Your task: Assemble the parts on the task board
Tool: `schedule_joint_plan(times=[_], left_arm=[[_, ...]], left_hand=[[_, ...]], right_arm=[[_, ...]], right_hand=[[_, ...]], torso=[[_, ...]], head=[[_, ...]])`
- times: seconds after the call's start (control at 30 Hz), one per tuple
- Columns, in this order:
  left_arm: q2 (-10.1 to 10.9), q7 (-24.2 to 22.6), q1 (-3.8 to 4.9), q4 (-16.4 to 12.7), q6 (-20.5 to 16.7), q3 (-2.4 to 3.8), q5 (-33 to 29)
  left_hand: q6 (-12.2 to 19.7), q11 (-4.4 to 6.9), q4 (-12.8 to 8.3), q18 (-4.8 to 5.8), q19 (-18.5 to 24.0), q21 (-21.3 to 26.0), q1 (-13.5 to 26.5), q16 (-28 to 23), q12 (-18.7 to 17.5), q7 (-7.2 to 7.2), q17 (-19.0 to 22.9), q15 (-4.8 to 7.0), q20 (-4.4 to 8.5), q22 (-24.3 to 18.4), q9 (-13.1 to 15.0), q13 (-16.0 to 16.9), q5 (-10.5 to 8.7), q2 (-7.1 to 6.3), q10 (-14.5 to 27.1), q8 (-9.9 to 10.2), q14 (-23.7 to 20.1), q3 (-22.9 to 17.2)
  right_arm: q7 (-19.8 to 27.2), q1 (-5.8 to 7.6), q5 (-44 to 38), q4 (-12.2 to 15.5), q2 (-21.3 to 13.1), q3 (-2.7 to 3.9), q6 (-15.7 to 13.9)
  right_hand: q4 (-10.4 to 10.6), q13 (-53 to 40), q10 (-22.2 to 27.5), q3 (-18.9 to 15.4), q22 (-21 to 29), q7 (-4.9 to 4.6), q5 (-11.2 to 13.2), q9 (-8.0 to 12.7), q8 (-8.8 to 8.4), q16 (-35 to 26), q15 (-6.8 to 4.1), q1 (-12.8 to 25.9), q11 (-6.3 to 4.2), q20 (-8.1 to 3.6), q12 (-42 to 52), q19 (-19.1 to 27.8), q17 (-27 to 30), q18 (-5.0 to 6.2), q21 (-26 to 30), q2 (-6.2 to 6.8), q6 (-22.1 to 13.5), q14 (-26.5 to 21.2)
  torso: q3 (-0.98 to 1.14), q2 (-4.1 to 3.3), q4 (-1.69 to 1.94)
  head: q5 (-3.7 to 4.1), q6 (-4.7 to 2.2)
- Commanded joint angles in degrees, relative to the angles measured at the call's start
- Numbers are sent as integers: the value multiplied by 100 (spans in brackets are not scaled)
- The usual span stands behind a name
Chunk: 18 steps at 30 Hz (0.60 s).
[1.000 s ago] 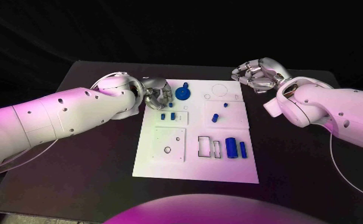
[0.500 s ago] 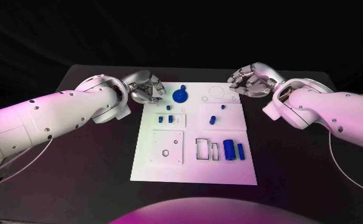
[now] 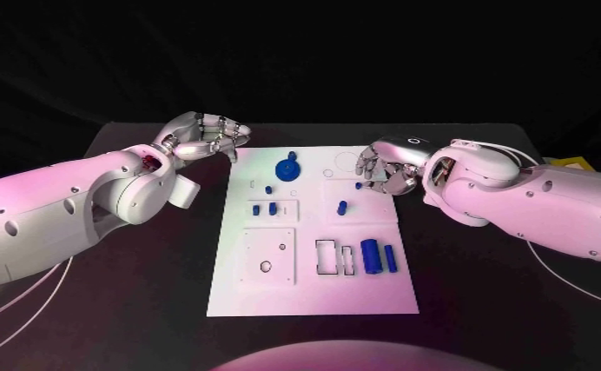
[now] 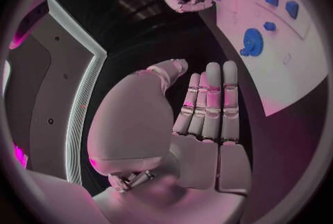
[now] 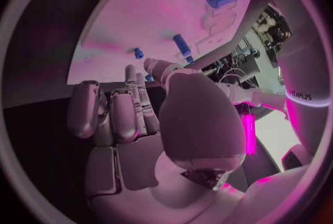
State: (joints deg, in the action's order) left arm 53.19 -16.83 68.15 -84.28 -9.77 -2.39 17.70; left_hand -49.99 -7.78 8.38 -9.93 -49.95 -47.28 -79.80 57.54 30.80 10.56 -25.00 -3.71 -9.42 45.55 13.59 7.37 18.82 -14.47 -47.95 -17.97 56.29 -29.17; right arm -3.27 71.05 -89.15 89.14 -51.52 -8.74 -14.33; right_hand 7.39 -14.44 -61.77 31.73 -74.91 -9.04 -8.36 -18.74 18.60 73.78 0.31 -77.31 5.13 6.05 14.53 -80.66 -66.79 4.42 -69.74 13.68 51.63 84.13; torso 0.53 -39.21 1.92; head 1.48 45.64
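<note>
The left hand (image 3: 201,138) hangs over the dark counter (image 3: 150,249) just off the far left corner of the task board (image 3: 313,293). In the left wrist view its fingers (image 4: 211,96) lie straight and side by side with the thumb apart, holding nothing and touching nothing.

The right hand (image 3: 386,167) sits over the far right edge of the board. Its fingers (image 5: 114,110) are curled loosely inward, and nothing shows between them; the tips are clear of the board.

The board lies flat in the middle of the counter, its long axis running from near to far. A round blue gear-like part (image 3: 287,168) sits near the board's far end, left of centre. Two small blue pegs (image 3: 264,209) stand side by side in a panel nearer and to the left. A short blue part (image 3: 342,207) lies mid-board. Near the right side, a thick blue cylinder (image 3: 371,255) and a thinner blue bar (image 3: 391,257) lie side by side, both with long axes pointing near to far.
</note>
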Motion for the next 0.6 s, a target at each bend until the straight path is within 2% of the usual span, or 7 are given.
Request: schedule_joint_plan(times=[0.03, 0.13, 0.23, 0.6], left_arm=[[35, -467, -5, -66, 242, 5, -904], [67, -523, -8, -75, 200, 5, -968], [90, -566, -9, -86, 156, 5, -995], [116, -575, -9, -101, 104, 5, -1016]], left_hand=[[4, 1, -68, -62, -13, 46, -85, -39, 3, 16, 19, -4, 10, -22, -6, -17, 2, -11, 13, 40, -54, 26], [8, -5, -93, -60, -22, 56, -107, -44, -7, 23, 27, -7, 11, -30, -7, -26, -3, -28, 34, 42, -58, 43], [7, -7, -97, -60, -25, 58, -110, -45, -9, 24, 28, -8, 11, -31, -7, -28, -4, -30, 40, 42, -58, 46], [13, -16, -103, -58, -39, 67, -110, -45, -22, 32, 33, -15, 9, -39, -8, -38, -8, -30, 73, 44, -59, 66]], right_arm=[[-534, -22, -1158, 57, 38, 0, 333], [-658, -41, -1316, 78, 78, 0, 348], [-743, -55, -1436, 96, 103, 0, 332], [-793, -102, -1533, 93, 190, 0, 281]], right_hand=[[-2, 88, -70, 86, -490, -10, 203, 31, -51, 57, 17, 25, 0, 4, -94, -54, -50, -25, -87, 39, 54, 103], [5, 160, -124, 126, -549, -40, 232, 59, -99, 100, 22, 71, 19, 22, -168, -104, -100, -46, -184, 93, 83, 119], [5, 187, -171, 148, -599, -39, 235, 69, -112, 138, 22, 83, 16, 27, -189, -147, -148, -64, -273, 105, 113, 133], [-17, 247, -301, 239, -689, -15, 210, 83, -130, 198, 7, 76, -7, 22, -237, -218, -213, -93, -425, 79, 211, 152]], torso=[[-5, 5, 3], [-3, 6, 9], [2, -1, -1], [8, -9, -1]], head=[[14, -23], [2, -21], [-5, -19], [-12, 13]])
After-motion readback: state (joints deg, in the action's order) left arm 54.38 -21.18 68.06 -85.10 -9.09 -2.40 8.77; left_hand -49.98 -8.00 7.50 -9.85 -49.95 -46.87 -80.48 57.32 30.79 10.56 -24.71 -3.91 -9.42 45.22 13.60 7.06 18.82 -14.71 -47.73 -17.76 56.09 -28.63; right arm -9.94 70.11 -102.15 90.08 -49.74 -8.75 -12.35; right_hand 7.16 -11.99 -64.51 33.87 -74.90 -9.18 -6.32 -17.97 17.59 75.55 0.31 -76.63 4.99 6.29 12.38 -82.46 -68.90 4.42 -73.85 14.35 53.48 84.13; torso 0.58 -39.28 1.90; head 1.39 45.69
